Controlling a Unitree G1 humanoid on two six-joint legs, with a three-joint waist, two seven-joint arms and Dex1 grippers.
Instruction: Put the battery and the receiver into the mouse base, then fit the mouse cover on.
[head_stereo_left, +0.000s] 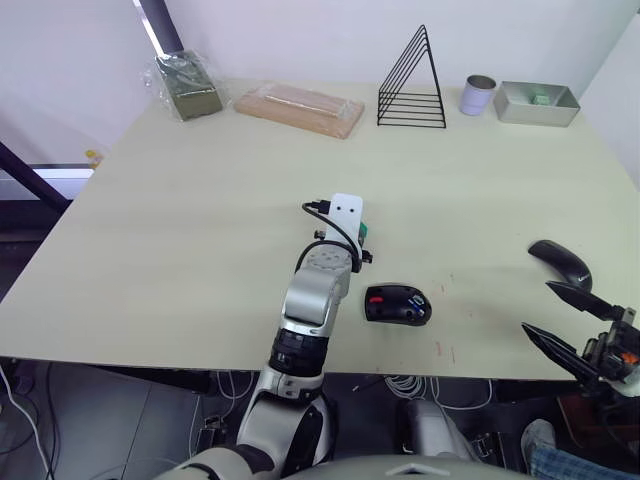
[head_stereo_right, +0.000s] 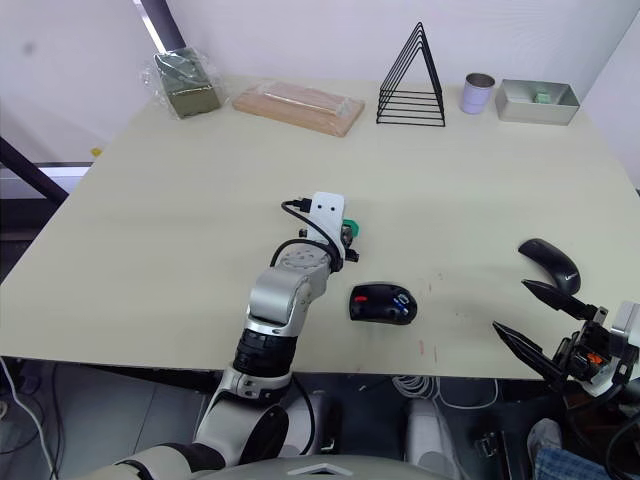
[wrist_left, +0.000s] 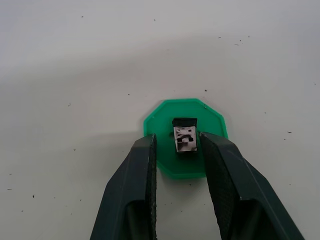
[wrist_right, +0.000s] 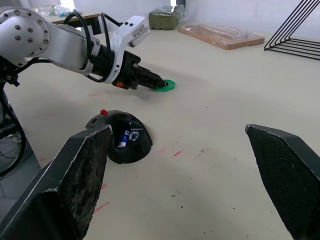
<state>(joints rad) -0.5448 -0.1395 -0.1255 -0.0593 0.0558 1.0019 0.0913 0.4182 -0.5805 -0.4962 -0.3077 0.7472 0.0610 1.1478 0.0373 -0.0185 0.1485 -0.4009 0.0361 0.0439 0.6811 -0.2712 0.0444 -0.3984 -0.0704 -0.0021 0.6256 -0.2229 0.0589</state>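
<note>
Left claw (wrist_left: 176, 150) stands spread astride the receiver (wrist_left: 184, 136) on its green disc (wrist_left: 165, 117), frame centre; it should square up, then pinch low. Right claw (wrist_right: 182, 170) is released, empty; battery (wrist_right: 123, 136) sits in mouse base (wrist_right: 120, 137), left of centre.

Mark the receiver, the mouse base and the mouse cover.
receiver (wrist_left: 184, 138), left wrist view, its pale middle face.
mouse base (head_stereo_left: 397, 305), left eye view, centre of the open shell.
mouse cover (head_stereo_right: 550, 261), right eye view, its glossy top.
</note>
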